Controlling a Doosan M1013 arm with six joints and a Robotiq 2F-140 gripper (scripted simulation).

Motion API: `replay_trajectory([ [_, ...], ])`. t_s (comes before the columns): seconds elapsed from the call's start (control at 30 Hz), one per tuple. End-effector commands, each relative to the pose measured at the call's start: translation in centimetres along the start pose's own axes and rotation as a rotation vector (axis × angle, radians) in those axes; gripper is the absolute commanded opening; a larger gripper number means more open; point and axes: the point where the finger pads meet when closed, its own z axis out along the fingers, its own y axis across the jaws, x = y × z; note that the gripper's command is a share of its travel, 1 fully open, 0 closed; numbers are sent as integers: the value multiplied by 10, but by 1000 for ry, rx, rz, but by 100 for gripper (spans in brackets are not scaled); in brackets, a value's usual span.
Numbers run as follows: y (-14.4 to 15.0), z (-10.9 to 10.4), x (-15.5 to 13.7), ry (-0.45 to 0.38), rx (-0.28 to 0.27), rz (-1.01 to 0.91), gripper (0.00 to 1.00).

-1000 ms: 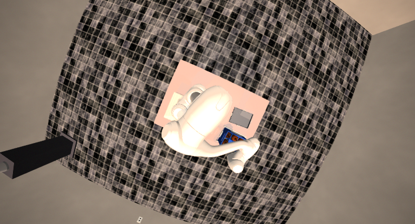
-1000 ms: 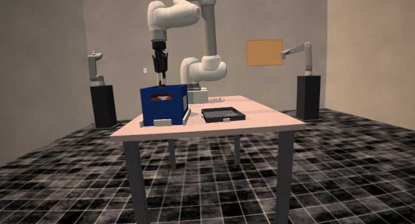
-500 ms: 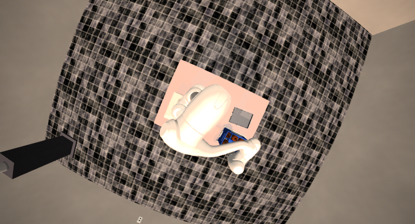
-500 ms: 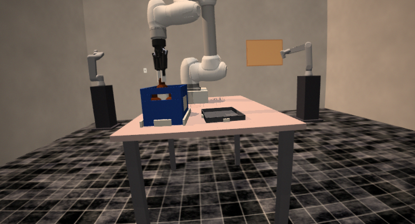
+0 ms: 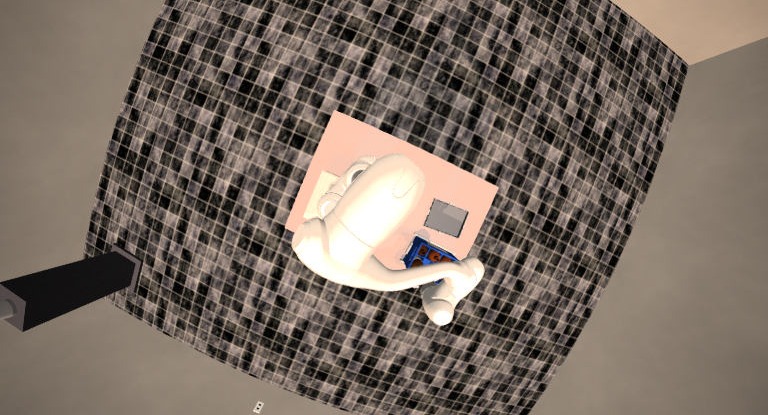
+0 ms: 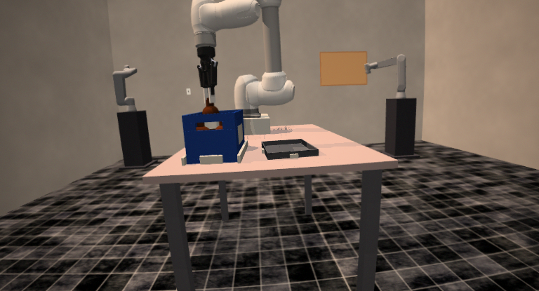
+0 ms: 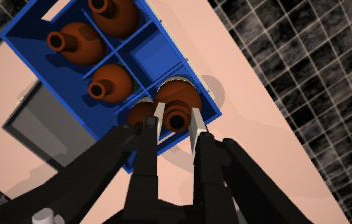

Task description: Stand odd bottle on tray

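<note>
My gripper (image 6: pixel 210 97) (image 7: pixel 177 115) is shut on the neck of a brown bottle (image 6: pixel 210 109) (image 7: pixel 178 95). This bottle is upright, its shoulder above the rim of the blue crate (image 5: pixel 414 248) (image 6: pixel 215 145) (image 7: pixel 77 102) and its lower part inside a corner compartment. Other brown bottles stand in the crate: one (image 7: pixel 138 115) beside the held one, partly hidden by a finger, one (image 7: pixel 114 82) near the middle, and more (image 7: pixel 83 44) (image 7: pixel 119 19) farther off. The dark grey tray (image 5: pixel 445 218) (image 6: pixel 278 155) (image 7: pixel 52 131) lies level beside the crate and is empty. Neck thickness differences cannot be told.
Pale blocks (image 6: pixel 210 159) stand against the crate's base, and small ones (image 6: pixel 293 156) against the tray. One crate compartment (image 7: pixel 152 56) is empty. The pink table (image 5: pixel 472 195) (image 6: pixel 339 156) has its edge close to the crate. The arm hides part of the crate from above.
</note>
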Motion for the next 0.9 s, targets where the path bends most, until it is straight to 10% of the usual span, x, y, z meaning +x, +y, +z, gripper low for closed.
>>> replay_trajectory([
  [0.0,0,-2,0,0,0,0,0],
  [0.87,0,-8,0,0,0,0,0],
])
